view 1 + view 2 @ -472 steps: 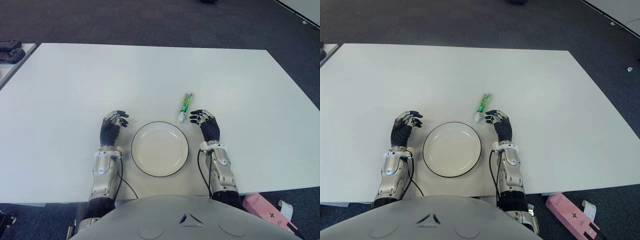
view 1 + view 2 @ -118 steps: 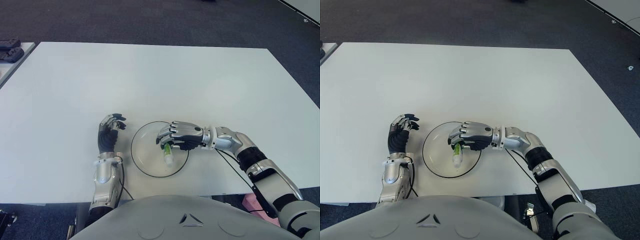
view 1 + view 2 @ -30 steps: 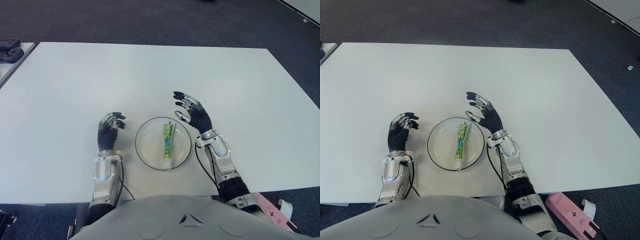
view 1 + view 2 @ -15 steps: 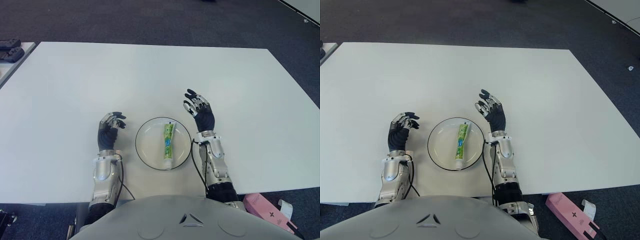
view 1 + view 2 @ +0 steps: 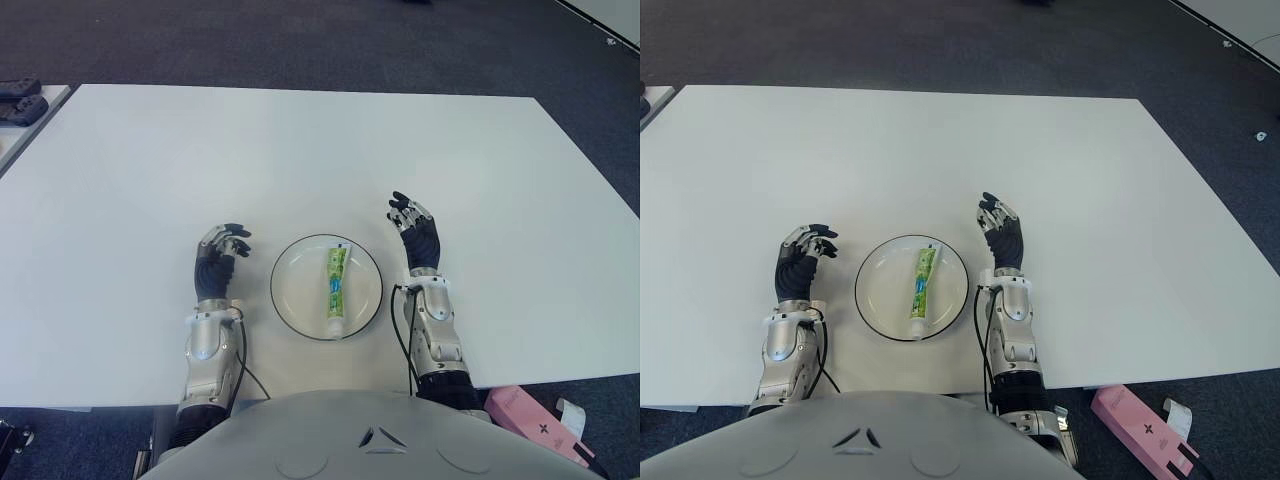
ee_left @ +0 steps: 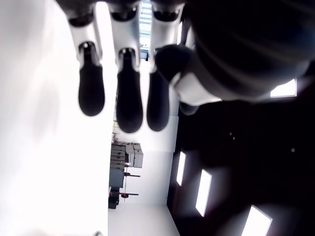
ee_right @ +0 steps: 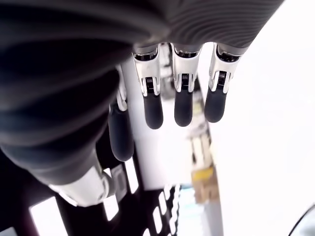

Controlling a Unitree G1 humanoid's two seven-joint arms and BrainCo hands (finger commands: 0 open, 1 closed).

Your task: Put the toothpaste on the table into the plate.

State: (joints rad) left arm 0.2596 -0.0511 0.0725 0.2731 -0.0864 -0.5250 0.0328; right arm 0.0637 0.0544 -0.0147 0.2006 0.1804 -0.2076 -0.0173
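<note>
A green toothpaste tube (image 5: 335,286) with a white cap lies lengthwise inside the round white plate (image 5: 296,300) with a dark rim, near the table's front edge. My right hand (image 5: 417,237) is just right of the plate, fingers relaxed and holding nothing; its wrist view shows the fingers (image 7: 182,103) loose over bare table. My left hand (image 5: 216,262) shows left of the plate, fingers loosely curled and empty, apart from the plate.
The white table (image 5: 300,150) stretches wide behind the plate. A dark device (image 5: 20,100) lies on a side table at far left. A pink box (image 5: 530,418) lies on the floor at the lower right.
My right hand has risen a little, staying beside the plate's right rim. The toothpaste stays in the plate; the left hand has not moved.
</note>
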